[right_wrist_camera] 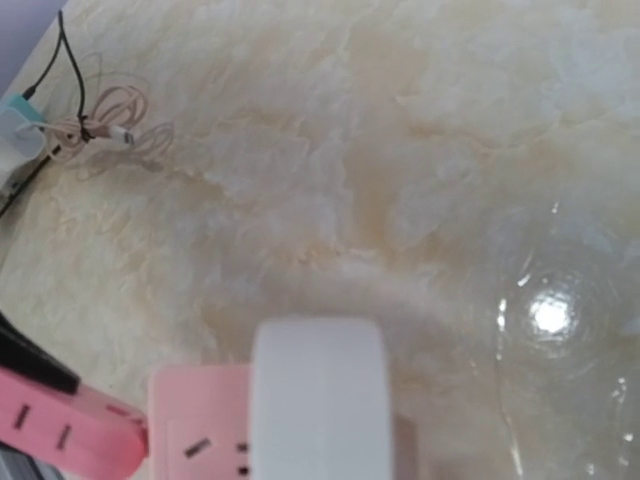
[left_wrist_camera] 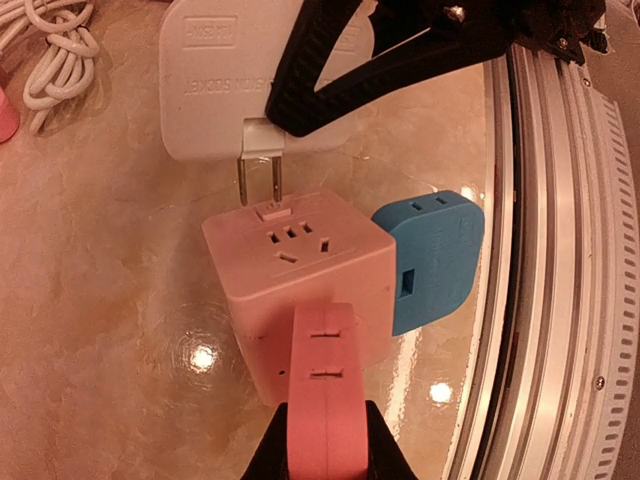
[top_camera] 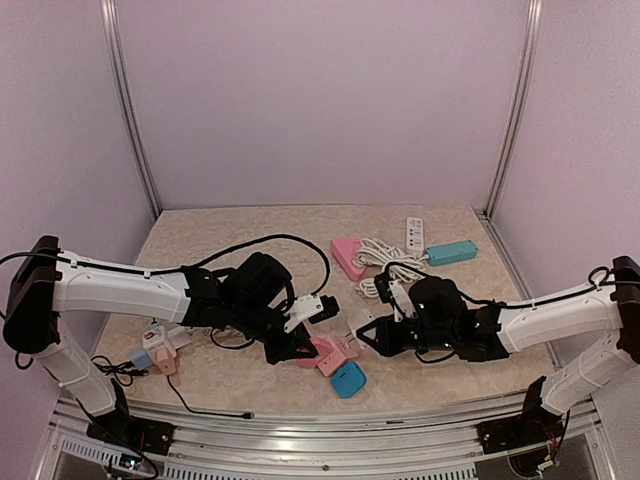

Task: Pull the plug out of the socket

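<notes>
The pink cube socket (left_wrist_camera: 300, 270) is held up above the marble tabletop near the front edge. A flat pink adapter (left_wrist_camera: 325, 390) sticks out of its near face, and my left gripper (left_wrist_camera: 325, 445) is shut on that adapter. The white plug (left_wrist_camera: 220, 90) hangs just beyond the cube with its two metal prongs (left_wrist_camera: 258, 180) bare; their tips are at the cube's far edge. My right gripper (top_camera: 368, 335) is shut on the white plug, its black fingers (left_wrist_camera: 330, 70) clamped across the body. In the right wrist view the white plug (right_wrist_camera: 318, 400) fills the jaws, beside the cube (right_wrist_camera: 195, 430).
A blue adapter (left_wrist_camera: 432, 255) lies against the cube's right side, close to the metal rail (left_wrist_camera: 545, 300) at the table's front. Farther back lie a pink triangular socket (top_camera: 348, 255), a coiled white cord (top_camera: 385, 262), a white strip (top_camera: 415, 235) and a teal box (top_camera: 452, 252). Another socket cluster (top_camera: 160, 350) with cables sits front left.
</notes>
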Tool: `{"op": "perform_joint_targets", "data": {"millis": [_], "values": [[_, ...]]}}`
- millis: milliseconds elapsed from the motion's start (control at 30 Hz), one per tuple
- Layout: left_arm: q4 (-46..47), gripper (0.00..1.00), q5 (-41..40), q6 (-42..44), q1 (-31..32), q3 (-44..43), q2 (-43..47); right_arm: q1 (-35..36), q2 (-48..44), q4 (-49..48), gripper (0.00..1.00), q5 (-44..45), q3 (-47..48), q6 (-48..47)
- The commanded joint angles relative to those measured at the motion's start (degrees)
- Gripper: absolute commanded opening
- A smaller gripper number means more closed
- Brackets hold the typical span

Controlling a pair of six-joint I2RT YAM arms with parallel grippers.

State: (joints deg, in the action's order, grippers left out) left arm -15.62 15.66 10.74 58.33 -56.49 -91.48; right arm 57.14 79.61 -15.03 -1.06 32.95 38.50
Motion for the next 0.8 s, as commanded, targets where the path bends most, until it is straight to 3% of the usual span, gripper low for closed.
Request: {"op": "perform_joint_targets", "data": {"millis": [0, 133, 267, 767], "values": [[-4.3, 0.0, -1.1, 0.0, 0.0, 0.2, -0.5, -0.2, -4.3, 7.0, 0.0, 6.0, 2.4, -1.0], [-4.2, 0.0, -1.1, 0.0, 0.0, -0.1, 0.3, -2.9, -9.3, 14.3, 0.0, 9.7, 2.6, -0.4], [-4.2, 0.0, -0.2, -0.3, 0.0, -0.9, 0.4, -5.8, -9.3, 13.4, 0.0, 7.7, 0.9, 0.3], [-5.1, 0.0, -2.5, -0.2, 1.5, -1.6, 0.4, -7.5, 10.7, 2.9, 0.0, -0.9, 7.7, 0.5]]}}
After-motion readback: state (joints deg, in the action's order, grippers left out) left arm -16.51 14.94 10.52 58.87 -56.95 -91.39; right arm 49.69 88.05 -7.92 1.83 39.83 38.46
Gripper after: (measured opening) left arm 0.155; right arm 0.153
